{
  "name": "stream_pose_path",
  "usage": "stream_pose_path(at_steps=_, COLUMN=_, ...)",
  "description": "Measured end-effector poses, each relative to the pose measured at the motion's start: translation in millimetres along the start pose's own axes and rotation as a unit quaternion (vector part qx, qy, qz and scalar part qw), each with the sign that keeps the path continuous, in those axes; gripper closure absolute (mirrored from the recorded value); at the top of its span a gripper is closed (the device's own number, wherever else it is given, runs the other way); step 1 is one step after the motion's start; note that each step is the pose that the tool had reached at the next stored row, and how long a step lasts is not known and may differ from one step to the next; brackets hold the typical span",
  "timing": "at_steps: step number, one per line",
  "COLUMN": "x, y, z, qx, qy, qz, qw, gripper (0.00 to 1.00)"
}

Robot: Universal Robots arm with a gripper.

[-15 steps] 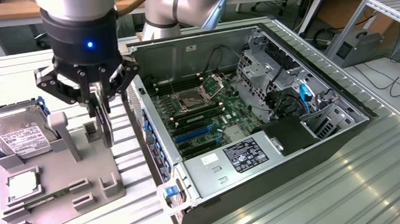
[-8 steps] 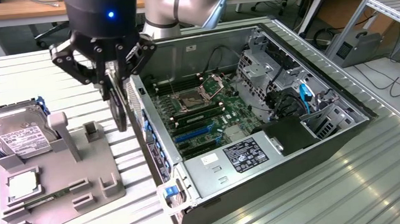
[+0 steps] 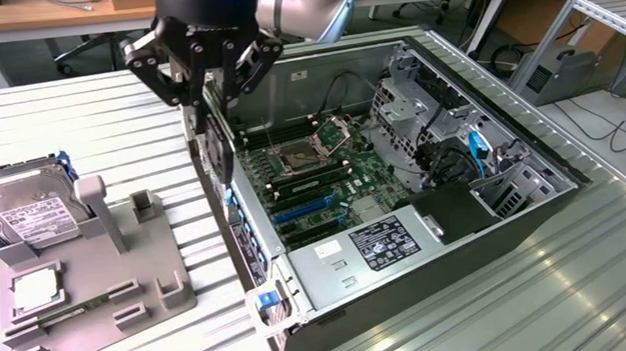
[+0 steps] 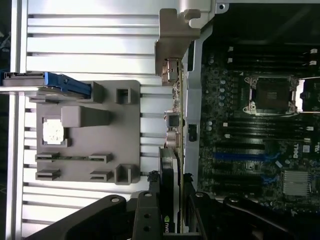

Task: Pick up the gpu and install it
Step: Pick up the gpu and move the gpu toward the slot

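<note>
My gripper point(image 3: 211, 108) is shut on the gpu point(image 3: 218, 152), a thin dark card that hangs upright, edge-down, from the fingers. The card hovers over the left wall of the open computer case point(image 3: 319, 71), above the table's slats and just outside the motherboard point(image 3: 313, 175). In the wrist view the gpu point(image 4: 167, 165) shows edge-on, its silvery end bracket point(image 4: 172, 45) pointing away from the gripper point(image 4: 171, 185). The blue expansion slots point(image 3: 299, 208) lie on the board beside and below the card, with nothing in them.
A grey parts fixture point(image 3: 146, 265) sits on the slatted metal table at the exterior view's left. It carries a hard drive point(image 3: 31, 210), a processor chip point(image 3: 35, 290) and a green memory stick point(image 3: 73, 310). Drive cages and cables point(image 3: 439, 137) fill the case's right side.
</note>
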State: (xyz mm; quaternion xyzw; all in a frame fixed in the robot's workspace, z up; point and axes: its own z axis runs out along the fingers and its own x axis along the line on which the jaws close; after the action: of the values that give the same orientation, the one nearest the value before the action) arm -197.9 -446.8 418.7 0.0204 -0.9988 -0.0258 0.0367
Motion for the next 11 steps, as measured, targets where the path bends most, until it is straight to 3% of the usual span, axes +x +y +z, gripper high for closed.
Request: stream_pose_path(at_steps=11, x=-51.3, y=-1.9, z=-7.0, qx=-0.0009, qy=0.0001, qz=0.0, qw=1.0, gripper=0.73)
